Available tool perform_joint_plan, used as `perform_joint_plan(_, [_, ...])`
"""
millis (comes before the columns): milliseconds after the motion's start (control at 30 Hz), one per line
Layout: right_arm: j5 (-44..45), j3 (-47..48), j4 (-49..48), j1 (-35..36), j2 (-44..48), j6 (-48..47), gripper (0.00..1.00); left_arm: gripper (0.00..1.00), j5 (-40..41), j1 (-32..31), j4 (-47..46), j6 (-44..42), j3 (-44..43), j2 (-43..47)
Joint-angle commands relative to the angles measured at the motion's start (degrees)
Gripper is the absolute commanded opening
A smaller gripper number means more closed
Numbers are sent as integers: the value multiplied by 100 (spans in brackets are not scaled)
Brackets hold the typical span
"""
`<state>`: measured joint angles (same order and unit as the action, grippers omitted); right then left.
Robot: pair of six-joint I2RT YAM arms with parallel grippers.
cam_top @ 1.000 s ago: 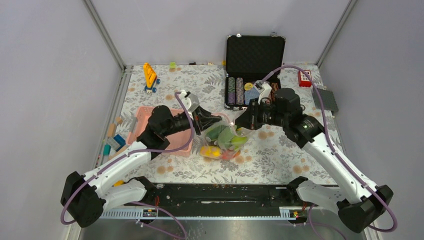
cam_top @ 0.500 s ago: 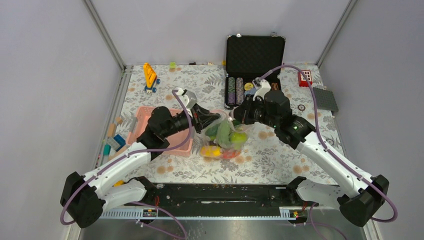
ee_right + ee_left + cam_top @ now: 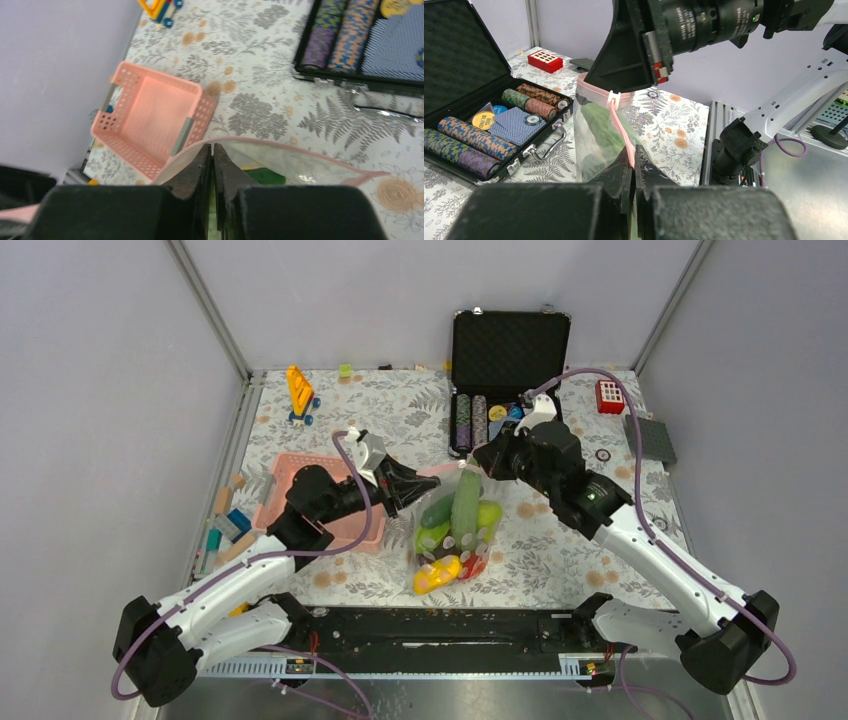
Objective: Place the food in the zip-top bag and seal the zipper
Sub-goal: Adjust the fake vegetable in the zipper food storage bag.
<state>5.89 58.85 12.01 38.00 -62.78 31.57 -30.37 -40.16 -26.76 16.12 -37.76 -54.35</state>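
The clear zip-top bag [image 3: 452,535] hangs between my two grippers above the table, stretched at its mouth. Inside show a long green cucumber [image 3: 465,506], green pieces and a yellow citrus [image 3: 440,574] at the bottom. The pink zipper [image 3: 621,125] runs from one gripper to the other. My left gripper [image 3: 633,148] is shut on the zipper at the bag's left end [image 3: 428,480]. My right gripper [image 3: 213,146] is shut on the bag's mouth at its right end [image 3: 478,466]. The pink strip [image 3: 280,146] curves across the right wrist view.
The pink latticed basket [image 3: 290,480] stands left of the bag, empty in the right wrist view [image 3: 150,112]. An open black case [image 3: 505,350] with poker chips [image 3: 472,420] stands at the back. Toy blocks lie along the left edge [image 3: 225,520]; a red block [image 3: 609,396] sits far right.
Both grippers have stayed at about the same height; the bag now hangs upright with the food sunk to its bottom. The left gripper has barely moved; the right has moved toward the back.
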Motion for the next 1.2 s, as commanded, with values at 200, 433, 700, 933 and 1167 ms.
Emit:
perform_joint_plan(200, [-2792,527,1194,96,1,-1866,11,0,423,-16,-963,15,-251,-65])
perform_joint_plan(433, [-3656,707,1354,102,-293,-1789,10,0,482,-17,-905,67,-284,-118])
perform_joint_plan(700, [-2256,702,1355,100,214,-1302,60,0,484,-18,-848,-44,-107,101])
perform_joint_plan(933, [-1271,698,1388,96,1008,-1583,65,0,453,-18,-768,-178,26,326])
perform_joint_plan(1167, [-1158,725,1190,101,1379,-2390,69,0,221,-16,-821,-287,26,338])
